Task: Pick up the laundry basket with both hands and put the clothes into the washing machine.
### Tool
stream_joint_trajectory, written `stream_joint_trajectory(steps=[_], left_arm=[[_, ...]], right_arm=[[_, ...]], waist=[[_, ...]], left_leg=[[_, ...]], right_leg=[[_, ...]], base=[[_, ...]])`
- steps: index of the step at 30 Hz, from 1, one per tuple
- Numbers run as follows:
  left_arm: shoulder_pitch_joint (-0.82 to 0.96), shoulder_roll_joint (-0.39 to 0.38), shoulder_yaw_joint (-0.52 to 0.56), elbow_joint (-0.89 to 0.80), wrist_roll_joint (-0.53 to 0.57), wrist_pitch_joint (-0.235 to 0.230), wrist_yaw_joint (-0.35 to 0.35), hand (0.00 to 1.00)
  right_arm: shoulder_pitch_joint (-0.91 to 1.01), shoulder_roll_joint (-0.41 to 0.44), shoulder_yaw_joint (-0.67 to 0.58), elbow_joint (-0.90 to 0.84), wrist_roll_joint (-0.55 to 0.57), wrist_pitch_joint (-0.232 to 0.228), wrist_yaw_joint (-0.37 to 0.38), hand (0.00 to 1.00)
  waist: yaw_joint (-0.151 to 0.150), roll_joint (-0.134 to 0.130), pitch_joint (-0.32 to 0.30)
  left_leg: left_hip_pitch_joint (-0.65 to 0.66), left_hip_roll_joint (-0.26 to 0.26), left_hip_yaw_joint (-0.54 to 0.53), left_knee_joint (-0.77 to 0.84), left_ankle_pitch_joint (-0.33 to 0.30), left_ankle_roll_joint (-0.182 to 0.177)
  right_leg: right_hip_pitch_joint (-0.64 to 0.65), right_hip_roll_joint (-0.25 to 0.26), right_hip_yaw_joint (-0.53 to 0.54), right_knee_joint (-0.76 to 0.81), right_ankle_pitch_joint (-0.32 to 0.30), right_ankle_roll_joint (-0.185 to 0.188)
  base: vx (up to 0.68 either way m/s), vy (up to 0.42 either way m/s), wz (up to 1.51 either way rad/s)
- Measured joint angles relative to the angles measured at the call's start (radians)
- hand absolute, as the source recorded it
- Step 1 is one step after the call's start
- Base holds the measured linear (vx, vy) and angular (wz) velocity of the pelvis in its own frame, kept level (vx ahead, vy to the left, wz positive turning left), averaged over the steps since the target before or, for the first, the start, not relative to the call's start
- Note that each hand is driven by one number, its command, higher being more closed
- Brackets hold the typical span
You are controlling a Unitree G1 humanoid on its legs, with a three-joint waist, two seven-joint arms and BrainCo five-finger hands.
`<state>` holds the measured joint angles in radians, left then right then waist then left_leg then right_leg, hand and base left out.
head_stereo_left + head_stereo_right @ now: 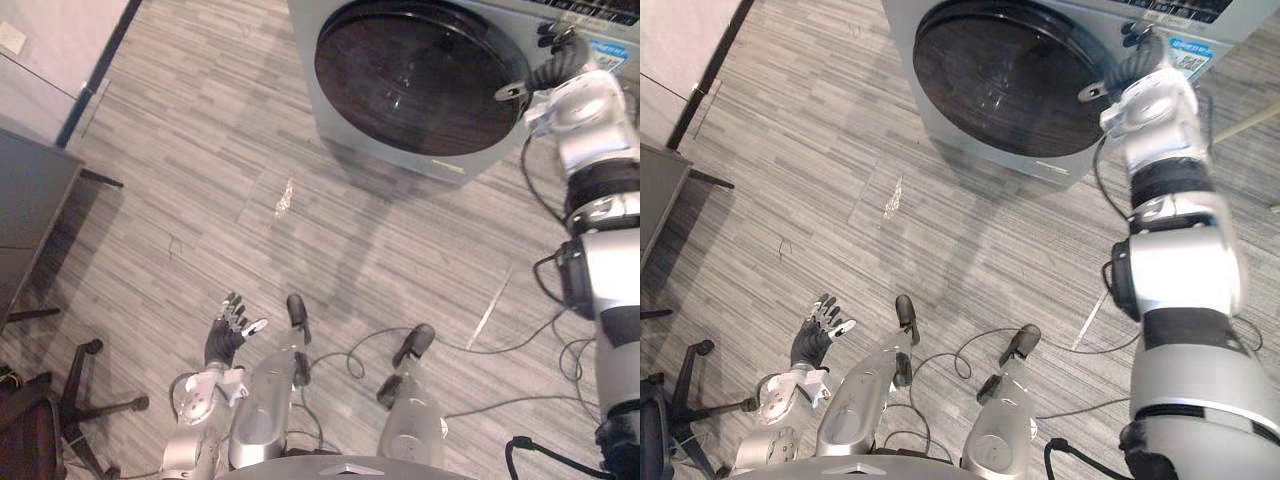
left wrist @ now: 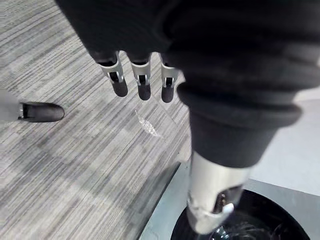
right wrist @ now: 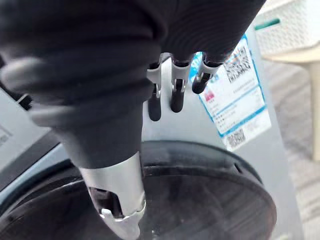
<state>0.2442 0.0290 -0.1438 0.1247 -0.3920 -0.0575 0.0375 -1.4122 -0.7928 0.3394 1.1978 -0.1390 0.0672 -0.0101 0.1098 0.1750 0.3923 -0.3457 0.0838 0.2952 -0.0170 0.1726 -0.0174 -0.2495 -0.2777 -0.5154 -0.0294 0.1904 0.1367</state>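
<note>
Both hands are hovering open and empty, the left hand [image 1: 225, 335] low, the right hand [image 1: 558, 55] at the shut round dark glass door [image 1: 415, 75] of the grey metal washing machine [image 1: 400, 152], probably needing to hook its rim open, while the white lattice plastic basket [image 3: 295, 22] is sitting beyond those fingers.

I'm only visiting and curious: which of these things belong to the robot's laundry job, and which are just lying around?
For the job: washing machine, its closed door, white basket, right hand by the door, left hand low and open.
Just lying about: office chair, dark cabinet.
</note>
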Motion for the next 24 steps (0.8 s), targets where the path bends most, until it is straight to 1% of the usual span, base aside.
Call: stream_joint_trajectory(steps=[1,2,4,5,6,7,8,9,10,12,13,14,15,16,17,19,21,22,24], left_arm=[[-0.005,0.002,-0.011,-0.002,-0.001,0.0,-0.005,0.0],[-0.009,0.002,-0.014,-0.003,-0.001,0.0,-0.009,0.0],[-0.02,0.002,-0.017,-0.032,-0.015,0.0,-0.024,0.0],[-0.021,0.003,-0.017,-0.043,-0.018,-0.002,-0.024,0.0],[-0.03,0.003,-0.019,-0.052,-0.02,-0.003,-0.024,0.0],[-0.048,0.007,-0.031,-0.06,-0.026,-0.004,-0.024,0.0],[-0.056,0.011,-0.04,-0.062,-0.032,-0.004,-0.025,0.0],[-0.066,0.014,-0.053,-0.065,-0.039,-0.006,-0.025,0.0],[-0.077,0.017,-0.067,-0.063,-0.039,-0.007,-0.028,0.0],[-0.088,0.024,-0.082,-0.063,-0.039,-0.007,-0.034,0.0],[-0.09,0.028,-0.087,-0.063,-0.039,-0.007,-0.037,0.0],[-0.094,0.033,-0.094,-0.062,-0.039,-0.007,-0.045,0.0],[-0.095,0.032,-0.095,-0.062,-0.039,-0.008,-0.047,0.0],[-0.096,0.033,-0.095,-0.061,-0.039,-0.012,-0.049,0.0],[-0.096,0.034,-0.095,-0.061,-0.04,-0.017,-0.05,0.0],[-0.098,0.042,-0.093,-0.055,-0.042,-0.024,-0.05,0.0],[-0.098,0.055,-0.093,-0.053,-0.057,-0.029,-0.047,0.0],[-0.098,0.064,-0.092,-0.053,-0.059,-0.031,-0.044,0.0],[-0.098,0.072,-0.088,-0.052,-0.059,-0.032,-0.041,0.0]], right_arm=[[-0.009,-0.019,0.043,0.027,0.043,-0.002,0.035,0.0],[-0.011,-0.027,0.063,0.042,0.061,-0.005,0.054,0.0],[-0.002,-0.046,0.155,0.082,0.063,0.0,0.168,0.0],[0.008,-0.046,0.171,0.081,0.063,0.001,0.186,0.0],[0.027,-0.062,0.169,0.065,0.065,-0.004,0.194,0.0],[0.062,-0.105,0.185,0.011,0.076,0.0,0.258,0.0],[0.093,-0.115,0.201,-0.028,0.085,0.004,0.285,0.0],[0.151,-0.131,0.211,-0.089,0.12,0.011,0.325,0.0],[0.238,-0.127,0.221,-0.174,0.19,0.03,0.371,0.0],[0.38,-0.078,0.298,-0.314,0.339,0.08,0.465,0.0],[0.412,-0.058,0.328,-0.355,0.377,0.094,0.489,0.0],[0.479,-0.007,0.387,-0.449,0.484,0.129,0.541,0.0],[0.501,0.011,0.413,-0.488,0.549,0.145,0.557,0.0],[0.532,0.038,0.463,-0.563,0.674,0.17,0.582,0.0],[0.545,0.065,0.504,-0.62,0.76,0.185,0.599,0.0],[0.545,0.098,0.524,-0.675,0.87,0.194,0.601,0.0],[0.541,0.111,0.521,-0.706,0.947,0.182,0.591,0.0],[0.54,0.116,0.52,-0.714,0.973,0.172,0.587,0.0],[0.544,0.116,0.52,-0.714,1.014,0.167,0.566,0.0]], waist=[[0.001,0.003,0.01],[0.002,0.004,0.016],[0.003,0.012,0.03],[0.003,0.012,0.03],[0.003,0.013,0.03],[0.007,0.014,0.031],[0.012,0.014,0.031],[0.015,0.014,0.031],[0.015,0.014,0.031],[0.015,0.014,0.03],[0.015,0.014,0.031],[0.017,0.014,0.03],[0.017,0.014,0.03],[0.02,0.014,0.03],[0.021,0.014,0.03],[0.026,0.014,0.03],[0.031,0.014,0.03],[0.031,0.014,0.03],[0.029,0.014,0.03]], left_leg=[[0.0,-0.001,-0.003,-0.005,0.003,0.0],[0.0,-0.001,-0.004,-0.005,0.004,0.0],[-0.002,-0.004,-0.01,-0.031,0.019,-0.001],[-0.002,-0.005,-0.01,-0.043,0.026,-0.001],[-0.002,-0.005,-0.011,-0.056,0.034,-0.002],[-0.003,-0.005,-0.012,-0.059,0.036,-0.002],[-0.002,-0.004,-0.013,-0.059,0.036,-0.002],[-0.002,-0.004,-0.014,-0.059,0.036,-0.002],[-0.002,-0.003,-0.015,-0.059,0.036,-0.002],[-0.002,-0.003,-0.022,-0.059,0.036,-0.002],[-0.002,-0.002,-0.022,-0.059,0.036,-0.002],[-0.002,-0.002,-0.023,-0.059,0.036,-0.002],[-0.002,-0.002,-0.023,-0.059,0.036,-0.002],[-0.002,-0.002,-0.023,-0.059,0.036,-0.003],[-0.002,-0.002,-0.023,-0.059,0.036,-0.003],[-0.002,-0.002,-0.023,-0.06,0.036,-0.003],[0.0,-0.002,-0.023,-0.059,0.036,-0.004],[0.0,-0.003,-0.023,-0.06,0.036,-0.004],[0.001,-0.005,-0.022,-0.06,0.037,-0.005]], right_leg=[[0.0,0.0,-0.003,0.0,0.0,0.0],[-0.001,0.0,-0.003,0.0,0.0,0.0],[-0.011,0.001,-0.008,0.001,-0.002,-0.002],[-0.016,0.003,-0.008,0.001,-0.001,-0.002],[-0.02,0.004,-0.01,0.001,0.0,0.0],[-0.021,0.005,-0.012,0.001,0.0,0.0],[-0.021,0.006,-0.012,0.001,-0.001,-0.001],[-0.021,0.006,-0.012,0.001,-0.001,-0.001],[-0.022,0.007,-0.011,0.001,-0.001,-0.002],[-0.026,0.007,-0.002,0.0,-0.002,-0.002],[-0.029,0.007,0.002,0.0,-0.002,-0.002],[-0.031,0.007,0.006,0.0,-0.002,-0.002],[-0.031,0.007,0.006,0.0,-0.002,-0.002],[-0.031,0.007,0.006,0.0,-0.002,-0.002],[-0.031,0.007,0.006,-0.001,-0.001,-0.002],[-0.03,0.006,0.006,-0.001,0.001,-0.002],[-0.027,0.006,0.006,-0.007,0.009,-0.001],[-0.023,0.006,0.007,-0.015,0.015,-0.002],[-0.021,0.007,0.009,-0.024,0.023,-0.003]], base=[[0.0,0.005,0.04],[0.0,0.003,0.05],[0.0,-0.001,0.04],[0.01,-0.003,0.04],[0.03,-0.002,0.03],[0.04,-0.003,0.02],[0.05,-0.004,0.01],[0.05,-0.008,-0.01],[0.05,-0.009,-0.05],[0.04,-0.011,-0.1],[0.05,-0.012,-0.11],[0.03,-0.006,-0.07],[0.03,-0.001,-0.04],[0.0,0.0,0.0],[0.0,0.0,0.0],[0.0,0.0,0.0],[0.0,0.0,0.0],[0.0,0.0,0.0],[0.0,0.009,-0.04]])
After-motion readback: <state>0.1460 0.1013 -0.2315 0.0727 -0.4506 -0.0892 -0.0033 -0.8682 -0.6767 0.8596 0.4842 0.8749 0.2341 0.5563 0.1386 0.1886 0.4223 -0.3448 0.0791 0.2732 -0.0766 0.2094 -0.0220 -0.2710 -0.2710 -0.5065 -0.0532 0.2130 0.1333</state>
